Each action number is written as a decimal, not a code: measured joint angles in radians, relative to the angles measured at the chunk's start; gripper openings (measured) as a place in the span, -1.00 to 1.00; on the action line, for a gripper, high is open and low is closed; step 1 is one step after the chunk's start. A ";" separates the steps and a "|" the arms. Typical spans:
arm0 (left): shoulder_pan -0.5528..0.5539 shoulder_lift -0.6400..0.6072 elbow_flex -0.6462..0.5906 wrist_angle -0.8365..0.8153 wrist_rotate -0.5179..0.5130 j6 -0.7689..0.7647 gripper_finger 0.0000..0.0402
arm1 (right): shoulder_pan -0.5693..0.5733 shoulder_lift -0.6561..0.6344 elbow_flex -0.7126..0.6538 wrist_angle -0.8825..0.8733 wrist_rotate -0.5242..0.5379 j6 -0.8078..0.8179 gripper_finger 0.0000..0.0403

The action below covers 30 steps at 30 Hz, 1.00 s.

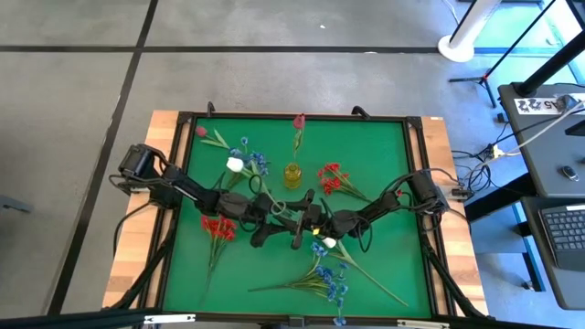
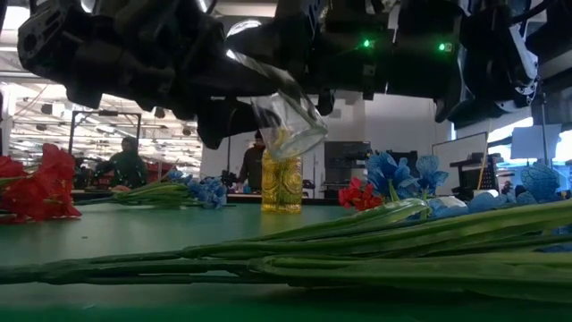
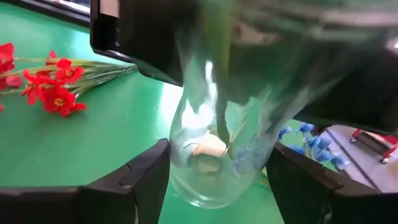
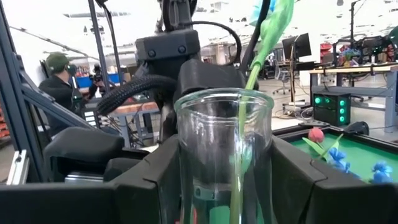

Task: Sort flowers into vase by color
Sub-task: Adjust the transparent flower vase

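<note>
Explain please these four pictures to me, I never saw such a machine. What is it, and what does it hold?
It is a robot with two arms at a green table. One picture looks down from above, one looks level across the table, and two come from cameras on the wrists. Red flowers, blue flowers and a white bud lie on the table; a yellow vase stands near the middle. The left gripper and the right gripper both seem to clasp one clear glass vase, tilted, with a green stem in it.

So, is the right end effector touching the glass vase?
Touching. The right wrist view shows the glass vase between the right end effector fingers, both pressed against its sides, with no gap.
</note>
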 joint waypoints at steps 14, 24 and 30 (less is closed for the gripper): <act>-0.007 -0.003 0.005 -0.183 -0.059 -0.004 0.00 | -0.002 0.002 0.000 -0.144 0.029 0.066 -0.11; -0.003 -0.004 0.003 -0.277 -0.115 -0.004 -0.21 | 0.005 0.002 0.003 -0.134 -0.001 0.092 -0.11; -0.008 -0.079 0.002 -0.540 -0.171 -0.034 -0.16 | 0.013 0.002 0.002 -0.142 0.010 0.091 -0.11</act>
